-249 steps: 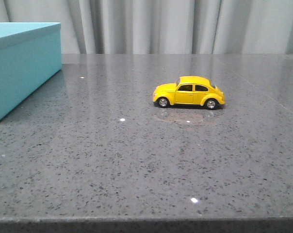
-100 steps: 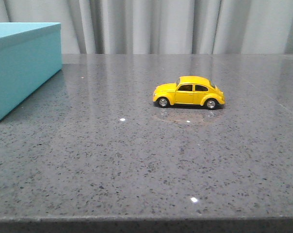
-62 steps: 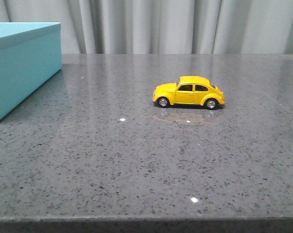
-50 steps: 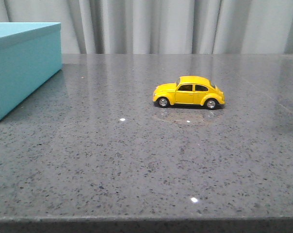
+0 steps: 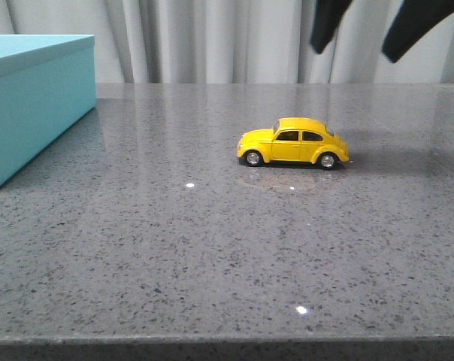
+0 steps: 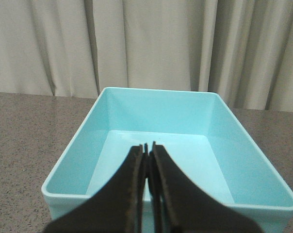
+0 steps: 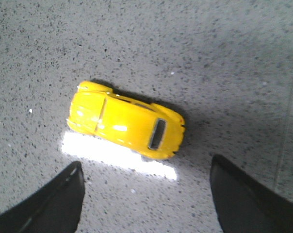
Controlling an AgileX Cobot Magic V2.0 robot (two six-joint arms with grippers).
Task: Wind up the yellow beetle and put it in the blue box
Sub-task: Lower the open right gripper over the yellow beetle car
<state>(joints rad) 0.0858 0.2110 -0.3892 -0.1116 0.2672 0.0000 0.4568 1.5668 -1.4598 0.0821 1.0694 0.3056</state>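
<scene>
The yellow beetle (image 5: pixel 293 142) stands on its wheels on the grey speckled table, right of centre, nose to the left. My right gripper (image 5: pixel 356 45) hangs open high above it, a little to the right; in the right wrist view the beetle (image 7: pixel 127 121) lies on the table beyond my wide-apart fingers (image 7: pixel 54 199), untouched. The blue box (image 5: pixel 31 98) stands at the far left. In the left wrist view my left gripper (image 6: pixel 148 145) is shut and empty, in front of the near rim of the open, empty box (image 6: pixel 78 145).
Grey curtains (image 5: pixel 227 37) hang behind the table. The table's front edge (image 5: pixel 227 342) runs along the bottom of the front view.
My right gripper's dark fingers have come into the front view at the top right, above the beetle. The beetle and the box have not moved.
</scene>
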